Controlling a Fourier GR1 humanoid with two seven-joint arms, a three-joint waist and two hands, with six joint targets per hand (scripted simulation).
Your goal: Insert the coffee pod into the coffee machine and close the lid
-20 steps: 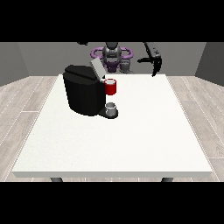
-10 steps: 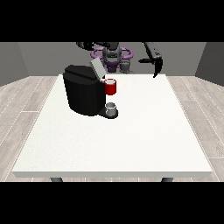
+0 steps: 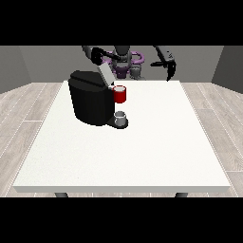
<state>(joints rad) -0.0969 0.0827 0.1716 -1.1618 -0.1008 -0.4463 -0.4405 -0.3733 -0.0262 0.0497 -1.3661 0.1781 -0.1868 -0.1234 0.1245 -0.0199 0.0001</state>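
Table (image 3: 142,156): white, wide and bare on the near side.
Grey thing (image 3: 121,116): on the coffee machine's base, under the spout; I cannot tell if it is the pod.
Coffee machine (image 3: 90,97): black, on the table's far part towards the view's left, lid (image 3: 106,74) tilted up.
Red thing at the machine (image 3: 120,94): at its front, above the grey thing.
My hand at the view's left (image 3: 98,55): above the machine by the lid; fingers, I cannot tell.
My hand at the view's right (image 3: 170,67): raised over the far edge, fingers hanging down, relaxed, holding nothing.

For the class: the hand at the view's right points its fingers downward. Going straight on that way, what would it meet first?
Probably the white table near its far right edge; nothing else shows beneath the hand at the view's right, though depth is unclear.
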